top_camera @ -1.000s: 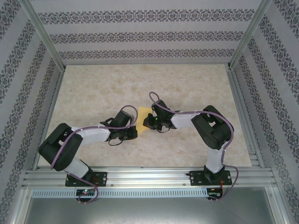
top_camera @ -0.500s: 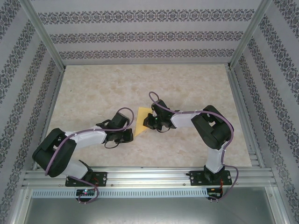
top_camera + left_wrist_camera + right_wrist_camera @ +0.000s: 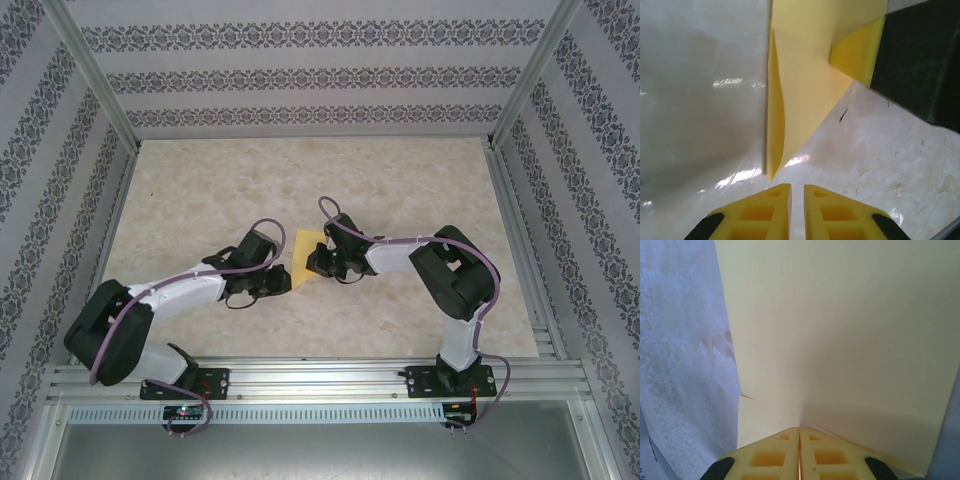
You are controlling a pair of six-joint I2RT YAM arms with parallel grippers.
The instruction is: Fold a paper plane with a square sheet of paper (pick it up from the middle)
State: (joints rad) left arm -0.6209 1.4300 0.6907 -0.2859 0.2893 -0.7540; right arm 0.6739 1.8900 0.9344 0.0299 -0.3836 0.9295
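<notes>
A folded yellow sheet of paper (image 3: 303, 256) lies mid-tabletop (image 3: 400, 180) between two arms, its right part hidden from above by the right wrist. The right gripper (image 3: 799, 432) has its jaws closed on the sheet. The left gripper (image 3: 797, 192), just short of the paper's near point, has its jaws parted by a slim gap and holds nothing, while patterned walls (image 3: 320, 75) enclose everything.

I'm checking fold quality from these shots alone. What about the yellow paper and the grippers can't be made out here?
Right wrist: whether the shut right gripper pinches the yellow paper or only presses on it; its own fingers hide the contact.
Left wrist: the paper's far end, cut off by the top edge.
Top external: the creases, too small; the right gripper covers the paper's right side.
</notes>
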